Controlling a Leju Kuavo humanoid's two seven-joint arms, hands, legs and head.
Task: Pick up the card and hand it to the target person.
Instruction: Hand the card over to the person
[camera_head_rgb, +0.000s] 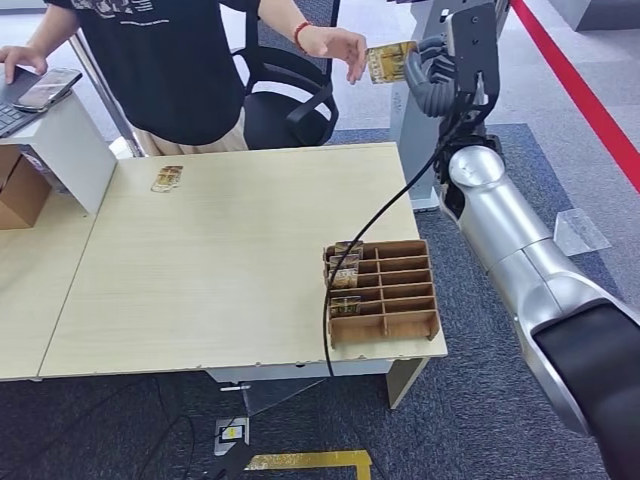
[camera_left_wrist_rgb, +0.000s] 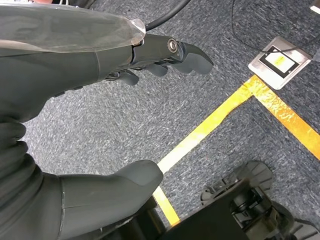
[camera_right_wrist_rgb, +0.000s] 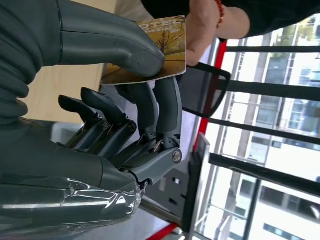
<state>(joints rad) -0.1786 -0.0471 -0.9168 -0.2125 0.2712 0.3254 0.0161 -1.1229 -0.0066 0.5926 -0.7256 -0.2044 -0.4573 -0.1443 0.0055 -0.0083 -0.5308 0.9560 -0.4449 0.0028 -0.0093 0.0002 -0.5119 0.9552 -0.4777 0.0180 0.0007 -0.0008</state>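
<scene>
Right robot hand (camera_head_rgb: 434, 75) is raised beyond the far edge of the table (camera_head_rgb: 226, 270), thumb clamped on top of the card (camera_head_rgb: 390, 62) and fingers (camera_right_wrist_rgb: 166, 107) pressed underneath, so the card is pinched firmly. The card juts out from the robot hand toward the person's hand (camera_head_rgb: 336, 45), and that hand with the red wrist band is right at the card's free end; in the right wrist view it looks to be touching the edge, though the contact itself is hard to make out. Below and behind the right robot hand, on the table's near corner, sits the brown card rack (camera_head_rgb: 383, 290), with a few cards standing in its compartments on the side away from the arm. 1 spare card (camera_head_rgb: 167, 178) lies flat, well apart, across the table. Left robot hand (camera_left_wrist_rgb: 113, 100) hangs low over the grey carpet (camera_left_wrist_rgb: 113, 120) and a yellow floor tape (camera_left_wrist_rgb: 211, 122), thumb and fingers spread, holding nothing.
</scene>
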